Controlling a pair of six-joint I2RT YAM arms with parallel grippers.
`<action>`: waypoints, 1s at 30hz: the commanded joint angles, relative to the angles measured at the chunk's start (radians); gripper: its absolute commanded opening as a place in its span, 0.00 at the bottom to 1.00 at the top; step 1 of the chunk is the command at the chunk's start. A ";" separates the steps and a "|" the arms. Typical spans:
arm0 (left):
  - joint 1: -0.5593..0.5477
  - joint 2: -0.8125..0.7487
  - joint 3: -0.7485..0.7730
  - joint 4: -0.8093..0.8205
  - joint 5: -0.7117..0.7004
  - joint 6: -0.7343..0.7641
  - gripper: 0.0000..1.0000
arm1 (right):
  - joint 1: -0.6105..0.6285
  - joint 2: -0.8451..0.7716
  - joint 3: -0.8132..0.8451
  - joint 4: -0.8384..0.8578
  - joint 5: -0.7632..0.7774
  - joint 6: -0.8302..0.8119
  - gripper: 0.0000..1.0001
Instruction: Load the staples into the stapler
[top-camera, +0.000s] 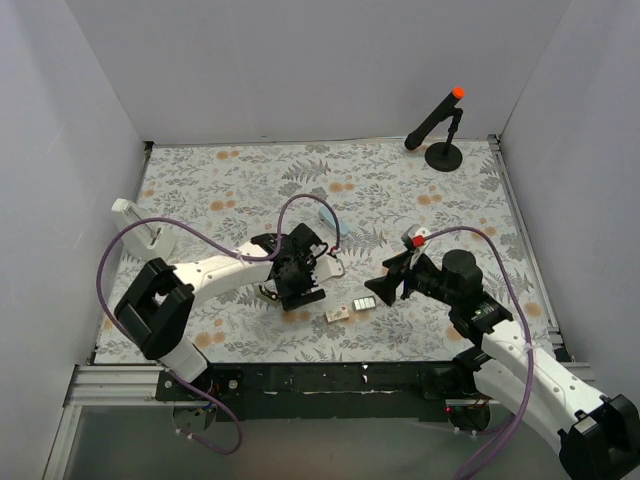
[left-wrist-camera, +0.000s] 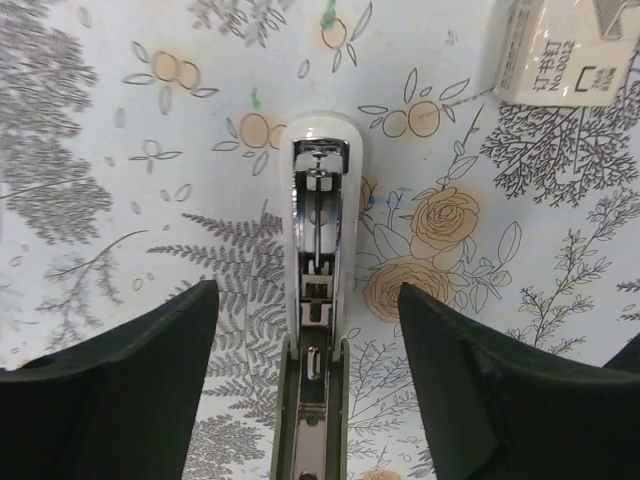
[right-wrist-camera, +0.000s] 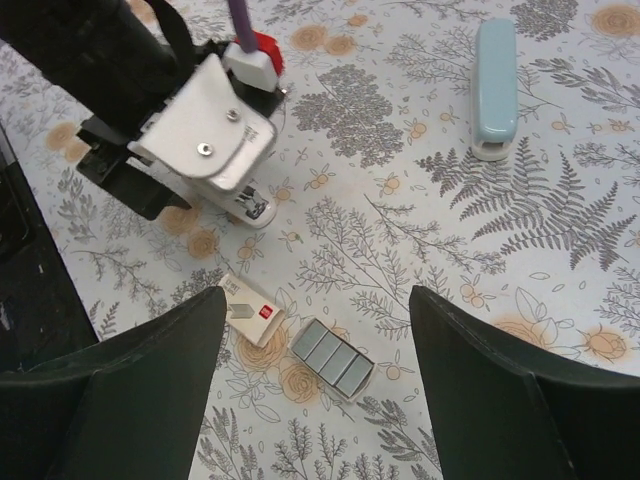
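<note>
My left arm reaches to mid-table, its left pincer (left-wrist-camera: 305, 295) straight over the open white stapler (left-wrist-camera: 318, 250), fingers spread either side of the bared magazine, not touching. My right pincer (right-wrist-camera: 318, 300), also spread, tilts down beside that stapler, with the staples (right-wrist-camera: 332, 358) and their beige box (right-wrist-camera: 252, 310) well below its tips. Beyond the stapler, floral tablecloth (right-wrist-camera: 560, 250) lies open up to a pale blue stapler (right-wrist-camera: 495, 90).
</note>
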 joint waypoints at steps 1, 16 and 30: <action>-0.003 -0.165 0.038 0.061 0.016 -0.010 0.75 | -0.001 0.070 0.127 -0.068 0.091 -0.050 0.83; 0.030 -0.690 -0.195 0.658 -0.440 -0.436 0.98 | 0.056 0.786 0.775 -0.473 0.388 -0.165 0.86; 0.184 -0.913 -0.387 0.908 -0.704 -0.475 0.98 | 0.102 1.392 1.413 -0.684 0.517 -0.242 0.74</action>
